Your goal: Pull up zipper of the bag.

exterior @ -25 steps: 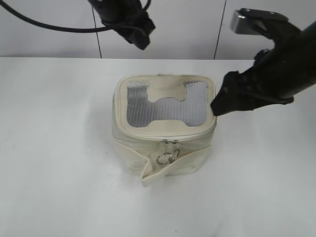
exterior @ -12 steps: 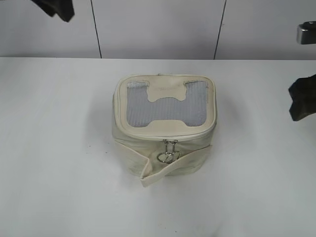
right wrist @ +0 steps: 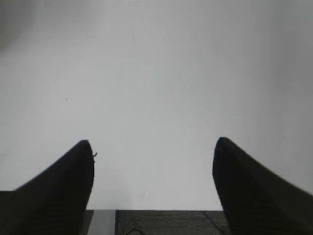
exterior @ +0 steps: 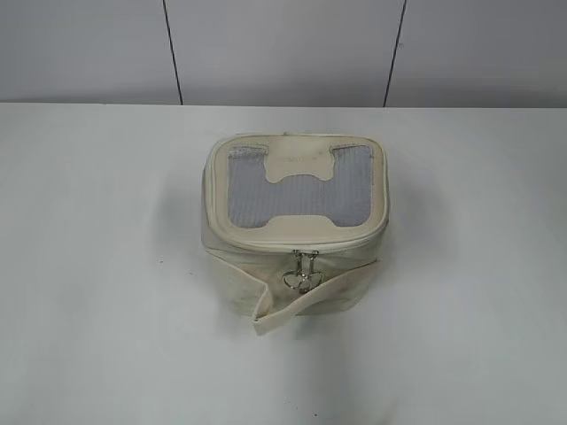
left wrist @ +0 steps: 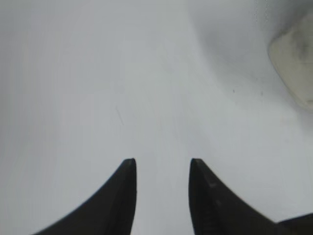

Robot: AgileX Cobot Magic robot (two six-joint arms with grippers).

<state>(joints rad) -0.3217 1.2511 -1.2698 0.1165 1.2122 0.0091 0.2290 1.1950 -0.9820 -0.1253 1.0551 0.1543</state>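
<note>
White tabletop (exterior: 97, 266) fills the exterior view from the front edge back to a pale panelled wall (exterior: 283, 49) with two dark vertical seams.

Nearest on the bag (exterior: 295, 226) is the loose cream strap (exterior: 306, 305), which wraps the body and ends in a free tab at the lower left front. Just above it, the silver zipper pulls (exterior: 302, 273) hang together at the middle of the front face, directly under the cream zipper (exterior: 292, 248) track that follows the rim of the top panel. Behind the track lies the H-shaped grey mesh top between two cream patches. The bag stands upright at the tabletop centre, touched by nothing.

Neither arm appears in the exterior view. Left claw (left wrist: 161, 169): released, narrow gap, over bare tabletop; a blurred cream corner of the bag shows at upper right. Right claw (right wrist: 152, 149): released, spread wide, over bare tabletop.
</note>
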